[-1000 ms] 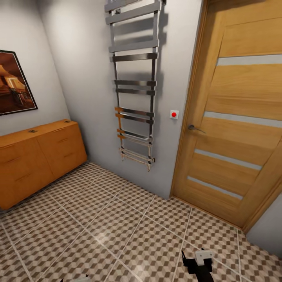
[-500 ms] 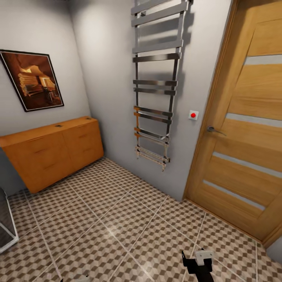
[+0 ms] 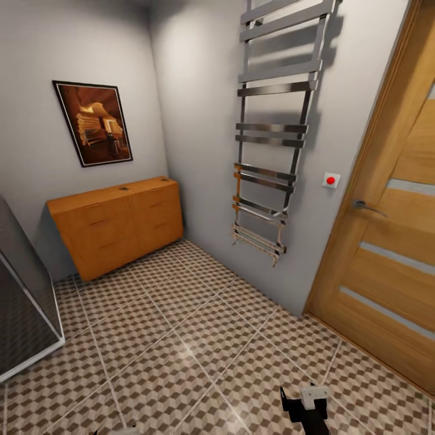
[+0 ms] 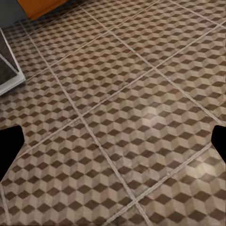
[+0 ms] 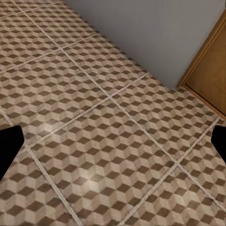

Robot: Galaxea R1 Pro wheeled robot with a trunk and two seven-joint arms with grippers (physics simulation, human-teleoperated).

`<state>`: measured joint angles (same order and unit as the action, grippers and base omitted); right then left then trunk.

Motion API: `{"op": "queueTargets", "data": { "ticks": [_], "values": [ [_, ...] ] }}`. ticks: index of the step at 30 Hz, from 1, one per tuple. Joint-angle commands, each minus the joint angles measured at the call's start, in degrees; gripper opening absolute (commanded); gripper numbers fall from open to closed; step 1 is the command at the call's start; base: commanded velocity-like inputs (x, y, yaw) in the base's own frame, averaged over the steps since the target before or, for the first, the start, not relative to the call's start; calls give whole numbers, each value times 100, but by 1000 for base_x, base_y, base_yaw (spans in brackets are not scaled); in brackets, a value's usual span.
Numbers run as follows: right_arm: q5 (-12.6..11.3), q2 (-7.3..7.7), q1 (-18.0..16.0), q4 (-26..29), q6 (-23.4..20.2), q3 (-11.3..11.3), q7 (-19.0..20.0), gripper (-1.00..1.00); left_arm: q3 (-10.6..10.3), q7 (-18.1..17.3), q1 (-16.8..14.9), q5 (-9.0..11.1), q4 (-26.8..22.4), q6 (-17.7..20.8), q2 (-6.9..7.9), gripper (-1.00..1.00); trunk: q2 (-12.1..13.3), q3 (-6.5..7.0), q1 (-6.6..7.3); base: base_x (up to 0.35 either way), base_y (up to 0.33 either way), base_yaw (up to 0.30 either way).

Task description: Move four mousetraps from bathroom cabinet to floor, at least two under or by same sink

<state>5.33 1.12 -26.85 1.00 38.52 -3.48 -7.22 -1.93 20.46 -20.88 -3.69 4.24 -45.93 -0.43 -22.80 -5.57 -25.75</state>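
An orange cabinet (image 3: 118,225) stands at the frame's left on the bathroom floor (image 3: 181,344). Both wrist views show fingers spread wide, holding nothing: left gripper (image 4: 113,141), right gripper (image 5: 113,141).

— What surrounds the claw (image 3: 305,406)?
— Cube-patterned brown and cream floor tiles (image 3: 181,338) under it; ahead, a grey wall with a chrome ladder towel rail (image 3: 272,139).
— And beyond?
— An orange wooden low cabinet (image 3: 118,223) far left under a dark-framed picture (image 3: 93,122); a wooden door (image 3: 386,241) to the right.
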Motion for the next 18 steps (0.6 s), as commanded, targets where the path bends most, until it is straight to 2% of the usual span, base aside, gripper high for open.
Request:
{"op": "queueTargets", "data": {
  "ticks": [1,10,18],
  "values": [
    [56,2,-4,-4,6,-31,-60,100,-18,55,-13,-37,24,-22,-5,100,-12,-12,-4,-7,0,277],
    [56,2,-4,-4,6,-31,-60,100,-18,55,-13,-39,24,-22,-17,100,-12,-12,-4,-2,0,251],
    [56,2,-4,-4,6,-31,-58,100,-18,55,-13,-38,24,-22,-18,100,-12,-12,-4,11,0,48]
  ]
}}
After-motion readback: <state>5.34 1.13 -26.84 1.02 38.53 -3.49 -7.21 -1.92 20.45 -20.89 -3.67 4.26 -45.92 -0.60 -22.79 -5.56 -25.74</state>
